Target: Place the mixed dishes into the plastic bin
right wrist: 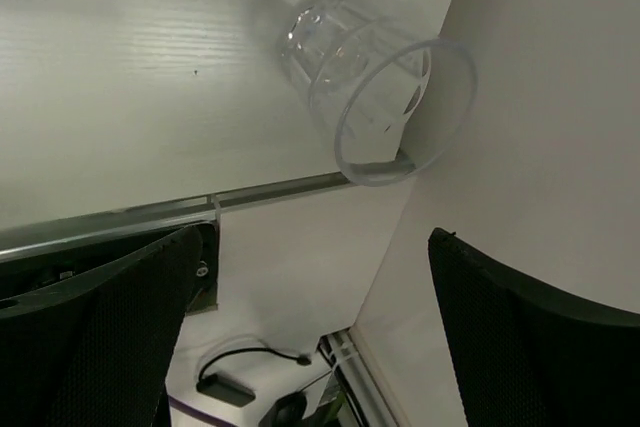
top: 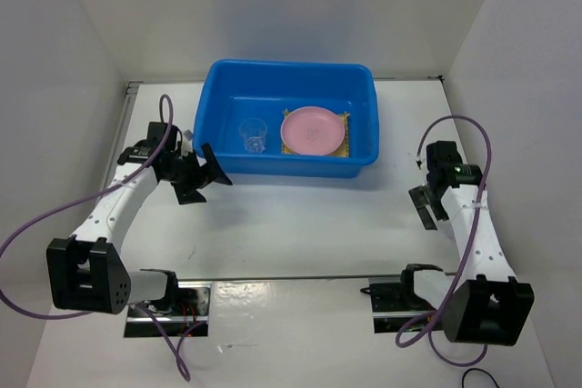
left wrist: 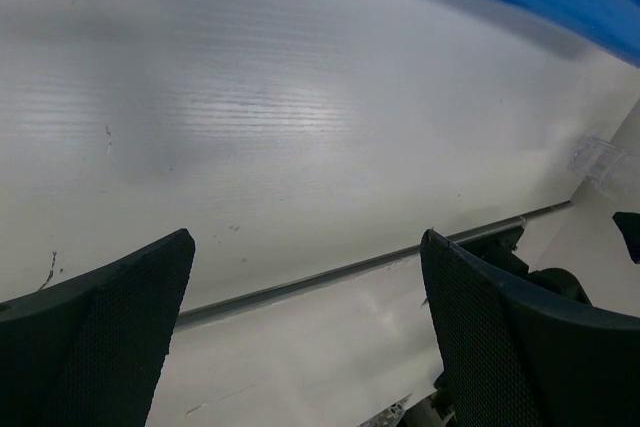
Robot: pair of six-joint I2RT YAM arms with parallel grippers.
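My right gripper (right wrist: pixel 312 237), jaws wide and empty, hangs just short of the stray cup (right wrist: pixel 375 97), seemingly upright near the side wall (right wrist: pixel 545 147), well right of the bin (top: pixel 291 168) and far from my left gripper (top: pixel 205 174).

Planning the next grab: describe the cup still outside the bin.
Find the white side wall in the right wrist view. At its foot a clear plastic cup stands on the table, mouth up. Like the cup in the blue bin, it is upright.
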